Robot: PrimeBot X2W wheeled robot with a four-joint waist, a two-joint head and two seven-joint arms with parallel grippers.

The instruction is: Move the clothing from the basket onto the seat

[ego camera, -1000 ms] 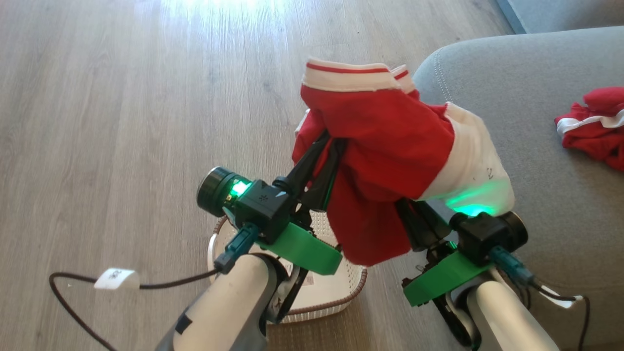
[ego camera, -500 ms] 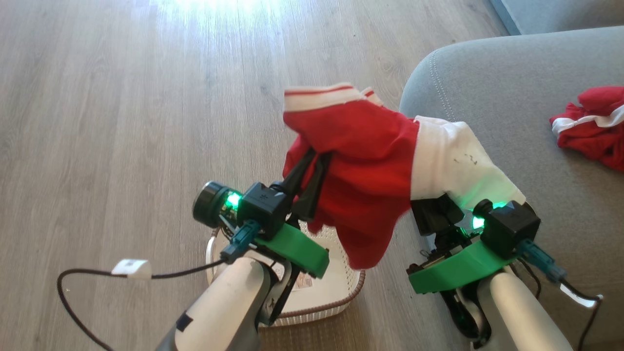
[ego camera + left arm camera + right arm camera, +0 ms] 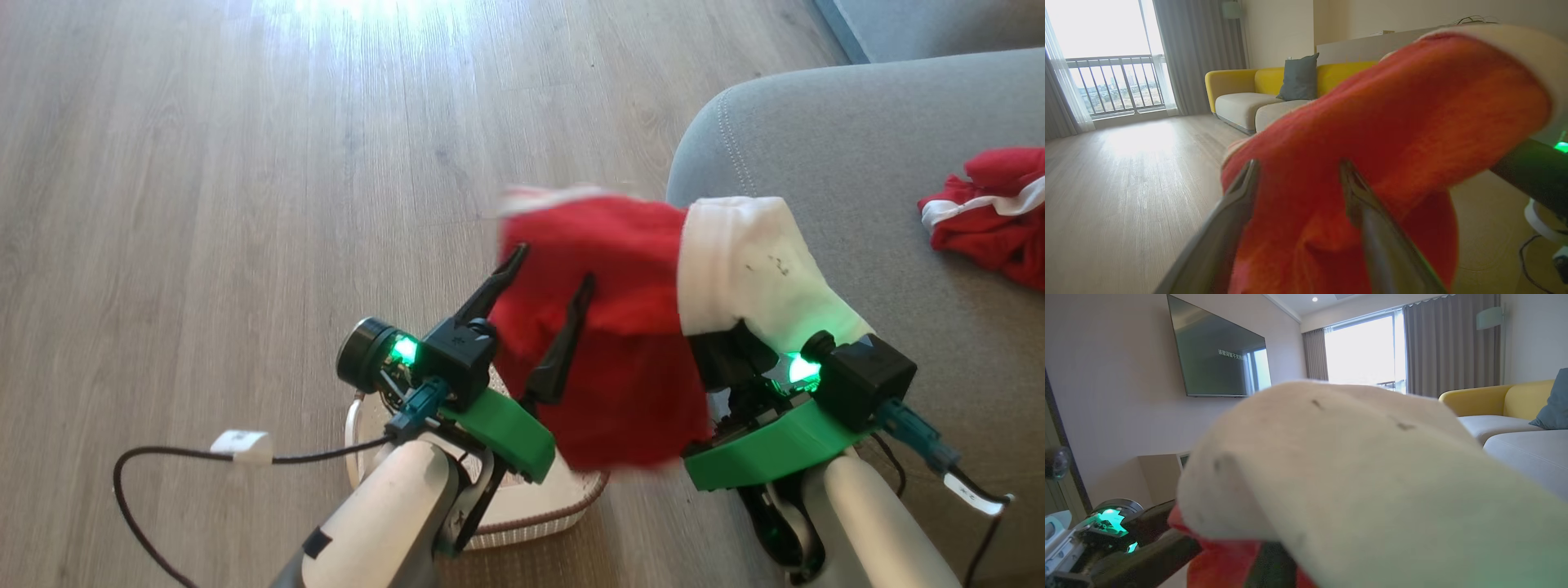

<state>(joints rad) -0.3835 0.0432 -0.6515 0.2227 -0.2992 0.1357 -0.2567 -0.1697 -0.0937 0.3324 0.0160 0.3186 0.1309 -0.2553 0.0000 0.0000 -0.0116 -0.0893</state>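
A red garment (image 3: 620, 327) with a white band hangs in the air beside the grey seat (image 3: 857, 147). Its white part drapes over my right gripper, whose fingers are hidden beneath the cloth and shut on it. My left gripper (image 3: 549, 278) stands open against the red fabric, with its fingers (image 3: 1241, 196) spread on either side of the garment (image 3: 1392, 122) without pinching it. The white band (image 3: 1351, 477) covers most of the right wrist view. The basket (image 3: 571, 505) sits on the floor under my left arm. Another red garment (image 3: 988, 220) lies on the seat at the right.
Wooden floor (image 3: 245, 163) stretches to the left and ahead. A black cable with a white tag (image 3: 238, 443) loops at the lower left. A yellow sofa (image 3: 1241, 90) stands across the room. A wall television (image 3: 1220, 363) hangs beyond my right gripper.
My left gripper has opened and let go of the red garment, which sagged lower and now hangs from the right gripper. The right arm moved slightly right.
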